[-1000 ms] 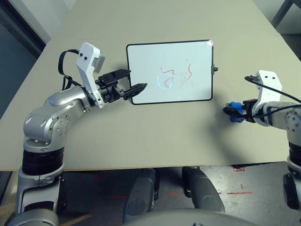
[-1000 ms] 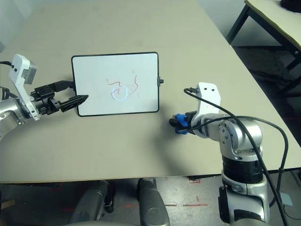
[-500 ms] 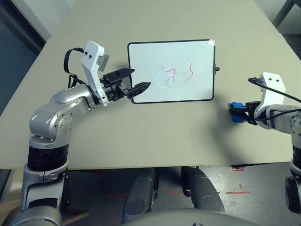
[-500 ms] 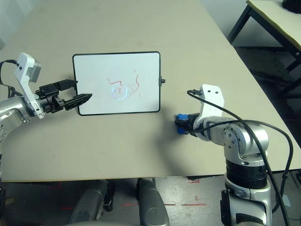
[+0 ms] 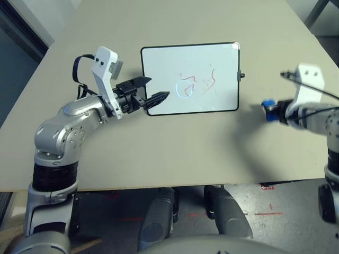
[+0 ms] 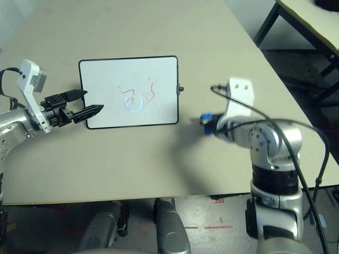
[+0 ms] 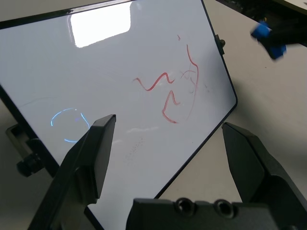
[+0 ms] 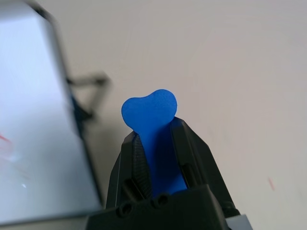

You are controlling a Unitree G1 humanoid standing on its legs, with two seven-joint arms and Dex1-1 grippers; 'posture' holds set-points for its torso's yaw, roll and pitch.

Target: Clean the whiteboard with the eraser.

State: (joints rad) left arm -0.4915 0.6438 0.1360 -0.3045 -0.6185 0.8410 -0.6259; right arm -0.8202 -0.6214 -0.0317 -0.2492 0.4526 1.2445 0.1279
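Head view: whiteboard (image 5: 190,78) lies mid-table with red scribbles (image 5: 198,84) uncleaned, left gripper (image 5: 151,94) spread wide over its 8 o'clock corner, holding nothing. Left wrist view: board sits between the spread fingers, untouched. Right wrist view: right gripper (image 8: 158,158) clenched on the eraser (image 8: 152,124), off the board's 3 o'clock edge; the unpinned board could slide when wiped.

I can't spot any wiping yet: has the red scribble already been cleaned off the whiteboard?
No, the red scribble is on the whiteboard, and the eraser sits clamped in the right gripper off to its side.
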